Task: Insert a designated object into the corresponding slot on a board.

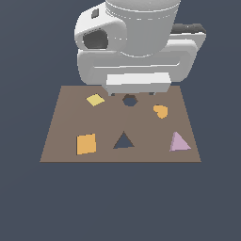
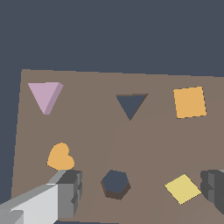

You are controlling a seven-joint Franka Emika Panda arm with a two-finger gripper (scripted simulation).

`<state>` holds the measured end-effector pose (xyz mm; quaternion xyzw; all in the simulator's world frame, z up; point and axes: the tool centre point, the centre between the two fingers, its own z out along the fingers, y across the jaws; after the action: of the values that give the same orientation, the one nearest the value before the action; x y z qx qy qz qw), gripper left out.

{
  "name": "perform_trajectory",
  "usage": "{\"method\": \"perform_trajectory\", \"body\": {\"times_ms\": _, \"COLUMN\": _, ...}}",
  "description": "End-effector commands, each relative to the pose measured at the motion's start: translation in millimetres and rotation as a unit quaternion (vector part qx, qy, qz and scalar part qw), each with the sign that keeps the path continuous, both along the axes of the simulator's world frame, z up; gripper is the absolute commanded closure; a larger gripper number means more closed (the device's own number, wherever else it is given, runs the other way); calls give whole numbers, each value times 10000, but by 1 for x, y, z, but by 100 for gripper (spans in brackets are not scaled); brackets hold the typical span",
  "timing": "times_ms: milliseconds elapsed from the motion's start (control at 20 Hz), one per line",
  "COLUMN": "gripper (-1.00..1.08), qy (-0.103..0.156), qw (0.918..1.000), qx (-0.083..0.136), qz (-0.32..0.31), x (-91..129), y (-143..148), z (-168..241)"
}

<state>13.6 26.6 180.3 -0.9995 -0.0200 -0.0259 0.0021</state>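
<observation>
Lilac-pink triangular block [image 1: 179, 142] sits on the flat brown rectangular board [image 1: 66, 120], near the board's front corner on the exterior view's right. Untouched, lying flat, well apart from the claw [image 2: 140, 186].

Target is the dark blue-grey triangular slot [image 1: 124, 141], same row, between the block and the orange square piece [image 1: 86, 144]. Slot empty.

Claw is spread wide, holding nothing. It hangs over the back row, fingers either side of the dark hexagonal hole [image 2: 115, 184]. One finger [image 2: 70, 188] is near the orange heart-like piece [image 2: 60, 157], the other is just beside the yellow diamond piece [image 2: 182, 188].

Handling, my guess: small rigid block, light, not fragile. Smooth sloped sides, so slip risk. Three sides means no parallel pair: I'd put one pad on a flat side and the other on the opposite corner, or grip low across two sides. It needs to stay aligned with the slot's orientation for the drop.

Views:
- Wrist view shows both fingers and the gap between them; exterior view hides them behind the arm body.
- Wrist view shows the block's side face, so it has real thickness.
- Exterior view shows most of the board outline, the gripper hiding the middle of the back edge; wrist view crops the board's claw-side edge.
</observation>
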Motion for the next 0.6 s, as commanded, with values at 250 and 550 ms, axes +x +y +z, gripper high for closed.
{"method": "perform_trajectory", "body": {"times_ms": 250, "gripper": -92, "qy": 10, "qw": 10000, "qx": -1, "qz": 7, "x": 3, "y": 6, "z": -5}}
{"method": "perform_trajectory", "body": {"times_ms": 550, "gripper": -92, "qy": 47, "qw": 10000, "qx": -4, "qz": 32, "x": 13, "y": 28, "z": -24}}
